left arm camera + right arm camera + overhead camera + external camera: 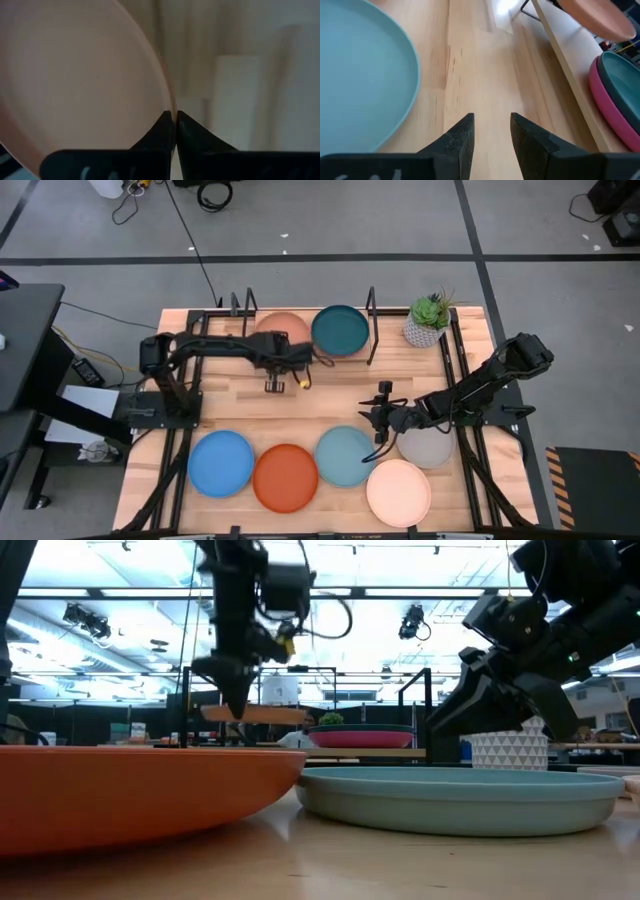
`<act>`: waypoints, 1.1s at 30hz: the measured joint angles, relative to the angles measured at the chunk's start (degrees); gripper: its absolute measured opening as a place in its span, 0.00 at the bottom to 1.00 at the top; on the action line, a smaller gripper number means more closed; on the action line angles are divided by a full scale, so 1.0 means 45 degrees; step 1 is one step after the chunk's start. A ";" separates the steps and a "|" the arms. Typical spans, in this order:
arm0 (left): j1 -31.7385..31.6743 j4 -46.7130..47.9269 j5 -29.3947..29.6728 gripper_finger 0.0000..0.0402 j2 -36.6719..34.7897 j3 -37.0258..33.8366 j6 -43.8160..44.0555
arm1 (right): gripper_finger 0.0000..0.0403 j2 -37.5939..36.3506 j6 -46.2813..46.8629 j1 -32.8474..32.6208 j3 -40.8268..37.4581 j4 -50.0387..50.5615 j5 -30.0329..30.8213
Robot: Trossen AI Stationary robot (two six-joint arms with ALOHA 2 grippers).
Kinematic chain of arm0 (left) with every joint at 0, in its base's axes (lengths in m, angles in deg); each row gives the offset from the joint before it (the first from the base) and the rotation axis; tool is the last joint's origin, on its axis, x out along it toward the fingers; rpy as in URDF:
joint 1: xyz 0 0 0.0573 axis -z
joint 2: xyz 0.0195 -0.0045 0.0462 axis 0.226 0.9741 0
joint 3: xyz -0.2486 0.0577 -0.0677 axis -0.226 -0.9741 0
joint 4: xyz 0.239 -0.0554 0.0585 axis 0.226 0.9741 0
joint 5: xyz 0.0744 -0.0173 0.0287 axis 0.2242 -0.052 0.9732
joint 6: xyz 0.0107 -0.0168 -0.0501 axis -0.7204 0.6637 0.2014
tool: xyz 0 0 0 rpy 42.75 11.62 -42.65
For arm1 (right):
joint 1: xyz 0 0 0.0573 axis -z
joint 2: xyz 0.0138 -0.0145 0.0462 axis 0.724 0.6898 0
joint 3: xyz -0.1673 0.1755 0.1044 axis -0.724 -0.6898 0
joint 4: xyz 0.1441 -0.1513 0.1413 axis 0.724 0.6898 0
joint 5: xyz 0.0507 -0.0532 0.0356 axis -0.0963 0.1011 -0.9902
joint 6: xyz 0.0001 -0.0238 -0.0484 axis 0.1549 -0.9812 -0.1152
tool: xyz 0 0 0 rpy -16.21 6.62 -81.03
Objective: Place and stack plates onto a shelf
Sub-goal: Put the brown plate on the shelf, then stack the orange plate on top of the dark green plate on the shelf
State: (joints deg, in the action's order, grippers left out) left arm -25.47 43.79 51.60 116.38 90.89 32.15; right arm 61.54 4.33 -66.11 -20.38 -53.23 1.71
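Note:
The peach plate (275, 330) hangs level over the left half of the shelf (560, 55), in my left gripper (173, 117), which is shut on its rim. In the low view the peach plate (262, 714) shows edge-on above the shelf board. On the right half of the shelf, the dark teal plate (340, 330) lies on the magenta plate (605, 95). My right gripper (492, 122) is open over bare table between the light turquoise plate (347, 455) and the shelf, and touches nothing. My left gripper pinches the peach plate's rim (169, 100) between its two fingers, on the side of the plate toward the table's near edge. The fingers (235, 690) come from above, pointing down. The plate is lifted clear and level, above the shelf board.
On the table's near half lie the bright blue plate (220, 463), the orange plate (285, 478), the grey plate (432, 448) and the cream plate (398, 492). A small potted plant (428, 320) stands right of the shelf. Black rails run along the table's sides.

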 joint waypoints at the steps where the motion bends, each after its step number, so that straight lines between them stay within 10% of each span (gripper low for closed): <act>1: -0.0284 -0.0164 -0.0002 0.04 0.0000 -0.0126 -0.0087 | 0.33 0.0000 -0.0029 0.0000 -0.0019 -0.0068 0.0000; 14: -0.2161 -0.2511 -0.1411 0.04 0.0003 -0.0882 -0.1265 | 0.33 0.0000 -0.0053 0.0000 -0.0034 -0.0082 0.0000; 33: -0.0488 -0.2503 -0.2865 0.25 -0.0213 -0.0871 -0.0119 | 0.33 0.0000 -0.0187 0.0071 -0.0034 -0.0079 -0.0003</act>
State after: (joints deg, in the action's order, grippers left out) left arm -27.66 32.53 38.70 115.42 86.97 31.61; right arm 61.54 3.49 -65.79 -20.54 -53.58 1.70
